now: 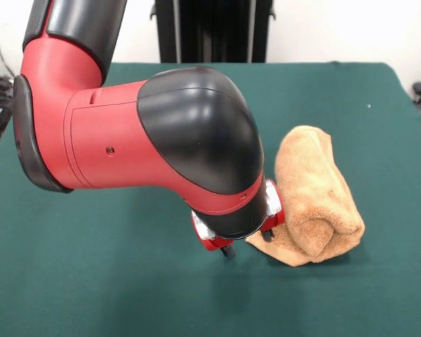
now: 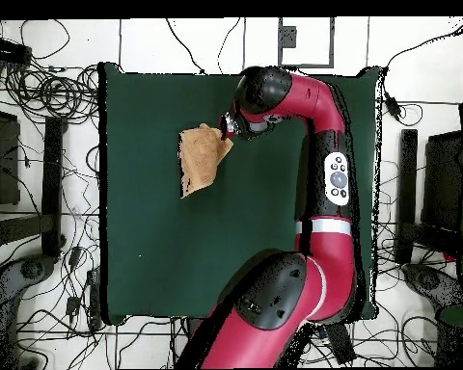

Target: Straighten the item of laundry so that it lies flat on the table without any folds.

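Observation:
The item of laundry [image 1: 316,189] is a tan fluffy towel, folded over itself into a thick bundle on the right half of the green table [image 1: 91,281]. In the overhead view the towel [image 2: 199,159] lies in the table's [image 2: 158,241] upper middle. My gripper [image 1: 247,243] is low over the cloth at the bundle's near left corner, mostly hidden under the arm's big red and black elbow. From above, the gripper [image 2: 226,128] sits at the towel's upper right corner. It is open and does not hold the cloth.
The arm's bulky elbow [image 1: 189,140] hangs over the table's middle and blocks much of the front view. Cables and equipment [image 2: 42,96] lie on the floor around the table.

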You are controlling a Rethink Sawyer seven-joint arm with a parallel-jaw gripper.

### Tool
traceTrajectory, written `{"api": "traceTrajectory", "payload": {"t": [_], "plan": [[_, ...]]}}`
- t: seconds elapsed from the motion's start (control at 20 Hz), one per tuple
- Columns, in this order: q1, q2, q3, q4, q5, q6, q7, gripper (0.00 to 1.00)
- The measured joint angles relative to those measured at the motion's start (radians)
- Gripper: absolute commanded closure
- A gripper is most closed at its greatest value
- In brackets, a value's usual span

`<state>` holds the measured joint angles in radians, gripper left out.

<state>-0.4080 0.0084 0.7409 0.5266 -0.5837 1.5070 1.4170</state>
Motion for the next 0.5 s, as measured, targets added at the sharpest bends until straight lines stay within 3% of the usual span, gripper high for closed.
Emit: {"api": "traceTrajectory", "payload": {"t": [0.5], "plan": [[0.030,0.000,-0.026,-0.008,0.000,0.000,0.000,0.00]]}}
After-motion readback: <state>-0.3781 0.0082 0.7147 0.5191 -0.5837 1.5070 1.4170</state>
